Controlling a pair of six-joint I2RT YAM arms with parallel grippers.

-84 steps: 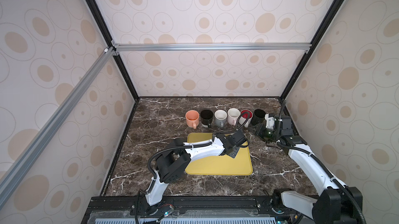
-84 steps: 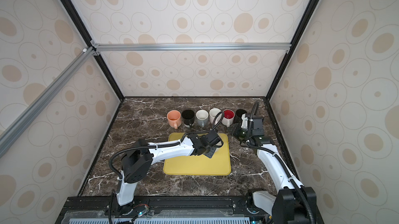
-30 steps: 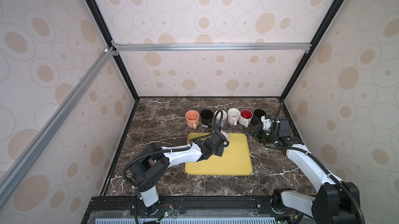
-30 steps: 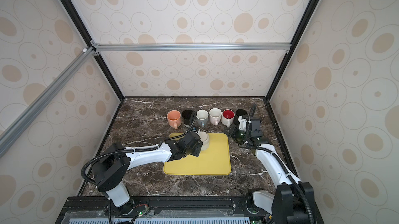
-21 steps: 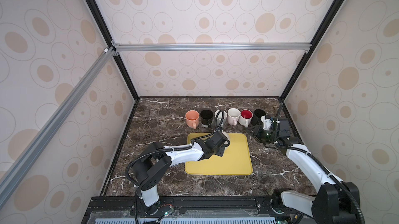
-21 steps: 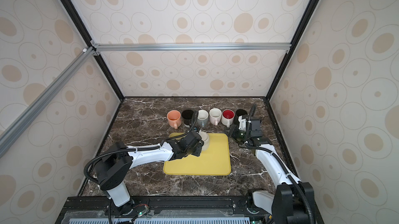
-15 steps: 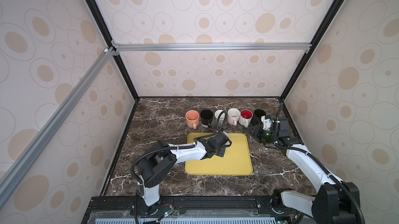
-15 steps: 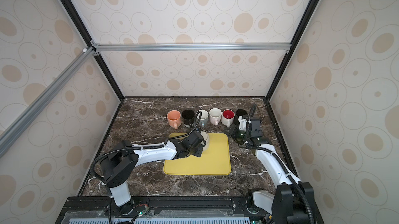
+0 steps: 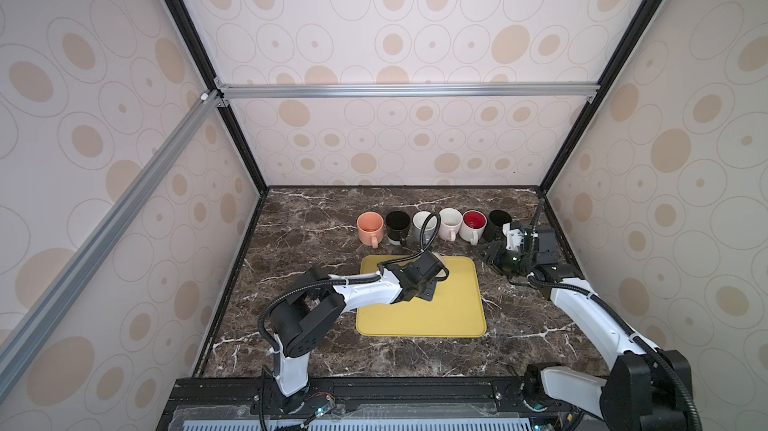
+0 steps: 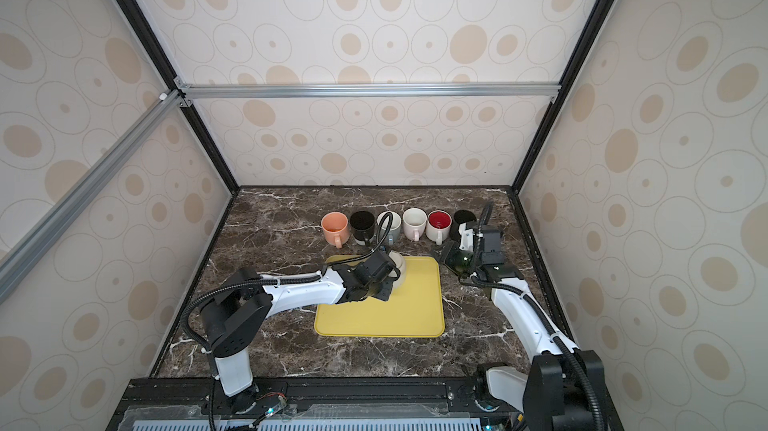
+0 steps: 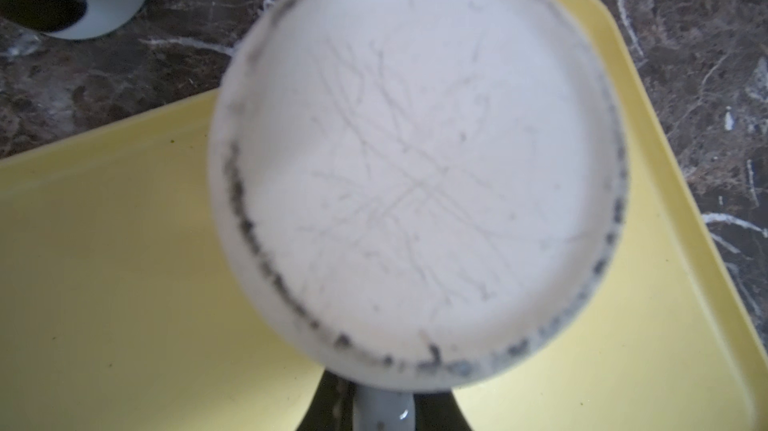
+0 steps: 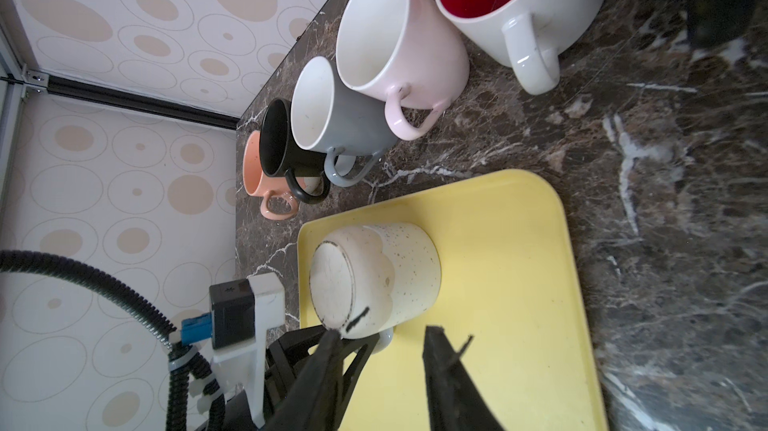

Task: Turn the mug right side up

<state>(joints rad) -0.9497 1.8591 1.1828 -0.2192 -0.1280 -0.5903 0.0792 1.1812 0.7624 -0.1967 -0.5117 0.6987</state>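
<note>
Inverted cream speckled ceramic mug (image 12: pixel 374 279) standing rim-down on the flat yellow plastic tray (image 9: pixel 436 316), near the tray's far edge, a little right of its middle. Its scuffed base fills my left wrist view, facing straight up at the camera.

My left gripper (image 10: pixel 384 279) is clenched on the mug's handle: the pale handle shows pinched between the two dark fingers (image 11: pixel 440 412).

My right gripper (image 10: pixel 448 257) hangs beside the tray's far right corner, jaws parted, with bare tray showing between them.

Behind the tray, on the dark marble tabletop (image 9: pixel 316 225), six upright mugs stand in a row: peach (image 9: pixel 370 225), black (image 9: pixel 397 223), grey (image 9: pixel 424 225), pink (image 9: pixel 450 221), white with red inside (image 9: pixel 473 223), and another black mug (image 9: pixel 498 221).
</note>
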